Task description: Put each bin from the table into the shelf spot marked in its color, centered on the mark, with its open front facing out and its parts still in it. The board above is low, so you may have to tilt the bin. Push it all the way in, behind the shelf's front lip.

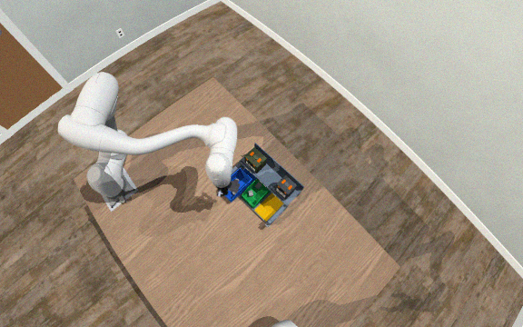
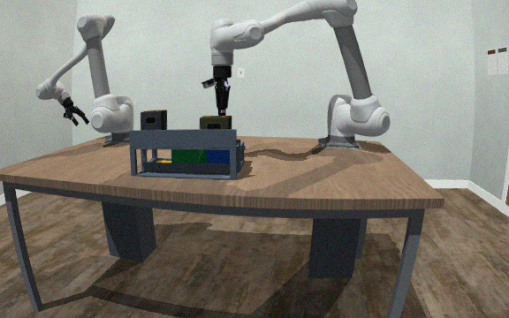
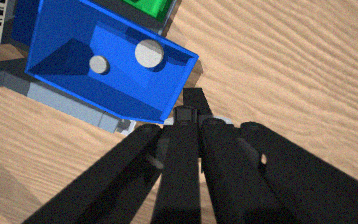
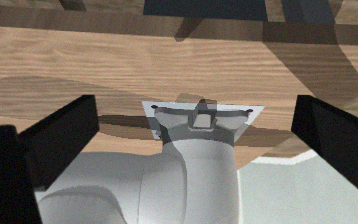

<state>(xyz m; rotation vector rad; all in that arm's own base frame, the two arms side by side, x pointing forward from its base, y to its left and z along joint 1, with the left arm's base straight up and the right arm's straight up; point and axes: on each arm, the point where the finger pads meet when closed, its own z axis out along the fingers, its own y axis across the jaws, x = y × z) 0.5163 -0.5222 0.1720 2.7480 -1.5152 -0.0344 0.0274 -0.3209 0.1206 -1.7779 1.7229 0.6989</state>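
The blue bin [image 1: 241,174] [image 2: 217,157] [image 3: 120,45] lies at one end of the grey shelf [image 2: 183,139] [image 3: 72,102], its outer end sticking out past the front lip. Two pale round parts lie in it. The green bin [image 1: 258,196] [image 2: 188,156] [image 3: 150,5] sits beside it, behind the lip, with a pale part inside. The flat yellow patch [image 1: 269,207] [image 2: 164,162] shows no bin on it. My left gripper [image 1: 222,192] [image 2: 222,113] [image 3: 192,102] is shut and empty, close by the blue bin's outer end. My right gripper [image 2: 81,123] [image 4: 194,112] is open and empty, away from the shelf.
A dark green box [image 1: 255,159] [image 2: 216,122] and a dark grey box [image 1: 284,186] [image 2: 153,119] stand on top of the shelf. The shelf stands near an edge of the wooden table [image 1: 225,254] [image 2: 325,177]. An arm base plate [image 4: 147,107] shows in the right wrist view.
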